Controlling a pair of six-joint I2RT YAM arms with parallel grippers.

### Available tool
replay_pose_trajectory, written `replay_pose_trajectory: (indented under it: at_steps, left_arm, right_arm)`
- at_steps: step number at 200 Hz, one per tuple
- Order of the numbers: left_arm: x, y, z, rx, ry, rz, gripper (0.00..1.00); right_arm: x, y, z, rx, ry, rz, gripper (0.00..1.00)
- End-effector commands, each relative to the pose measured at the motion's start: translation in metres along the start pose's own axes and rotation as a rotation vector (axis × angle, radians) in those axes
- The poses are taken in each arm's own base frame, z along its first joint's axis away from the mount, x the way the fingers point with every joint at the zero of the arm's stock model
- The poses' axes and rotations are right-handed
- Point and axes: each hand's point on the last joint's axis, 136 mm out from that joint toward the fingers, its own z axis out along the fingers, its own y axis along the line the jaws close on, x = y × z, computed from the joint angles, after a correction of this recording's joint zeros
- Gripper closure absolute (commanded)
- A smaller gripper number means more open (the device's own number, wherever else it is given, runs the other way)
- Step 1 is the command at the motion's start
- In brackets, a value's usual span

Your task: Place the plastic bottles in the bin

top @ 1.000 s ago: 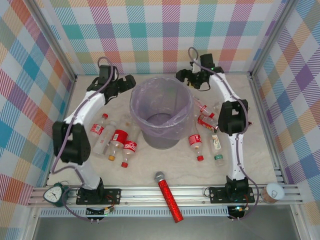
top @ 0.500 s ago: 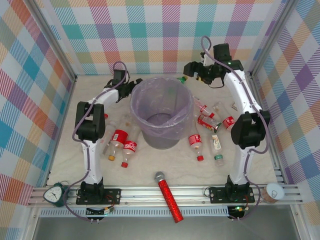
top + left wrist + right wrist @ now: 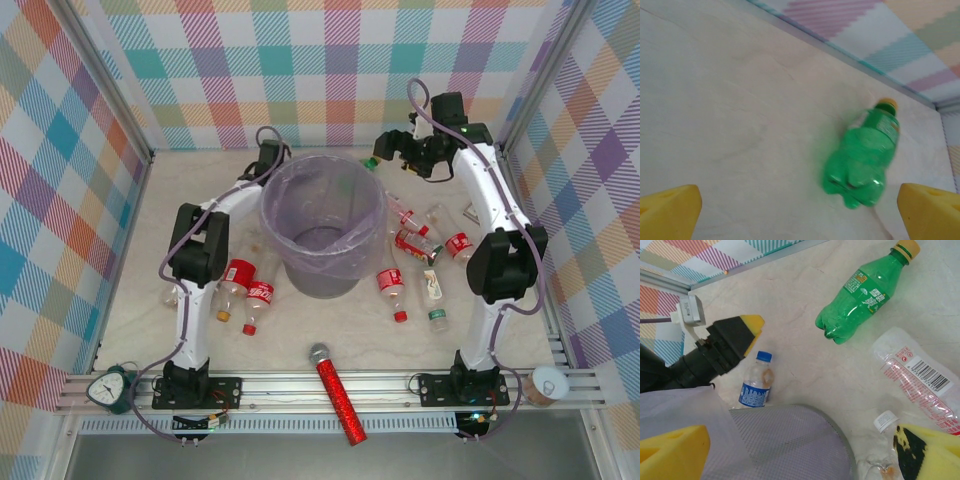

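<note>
Surface: pale marbled tabletop (image 3: 300,322), checked walls around.
Bin (image 3: 322,283): middle of the tabletop, lavender liner.
Left claw (image 3: 800,215): spread wide, empty; green bottle (image 3: 862,160) lies ahead, blurred, apparently untouched.
Right claw (image 3: 800,455): spread wide, empty, above the bin's far rim.
Plastic bottles (image 3: 259,294): lying left and right of the bin; the green one by the far edge.

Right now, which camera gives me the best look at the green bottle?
The right wrist view: the green bottle lies whole and sharp on the table, label and yellow cap clear. The left wrist view has it whole but blurred. The top view catches a green bit by the far rim of the bin.
</note>
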Motion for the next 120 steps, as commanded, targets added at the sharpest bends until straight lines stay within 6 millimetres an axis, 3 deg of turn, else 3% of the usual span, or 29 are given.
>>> replay_pose_trajectory:
  at_steps: [1,40,56,72,97,120]
  left_arm:
    - [0.012,-0.045,0.01,0.075,-0.002,0.012,0.0]
    - [0.029,-0.08,0.028,0.147,0.039,0.028,0.0]
    - [0.022,-0.084,0.029,0.148,0.026,0.063,0.0]
    - [0.002,-0.076,0.027,0.129,-0.009,0.111,0.0]
    - [-0.032,-0.045,0.03,0.085,-0.091,0.13,0.0]
    - [-0.044,-0.02,0.027,0.108,-0.104,0.046,0.0]
  right_arm:
    - [-0.002,0.002,-0.008,0.008,-0.012,0.005,0.06]
    - [-0.008,-0.01,0.009,0.029,0.007,0.018,0.06]
    - [-0.013,-0.01,0.015,0.022,0.006,0.021,0.06]
    - [-0.019,-0.011,0.018,0.019,-0.005,0.018,0.06]
    - [-0.027,-0.02,0.021,0.04,-0.014,0.006,0.05]
    - [-0.042,-0.036,0.03,0.12,-0.025,-0.023,0.06]
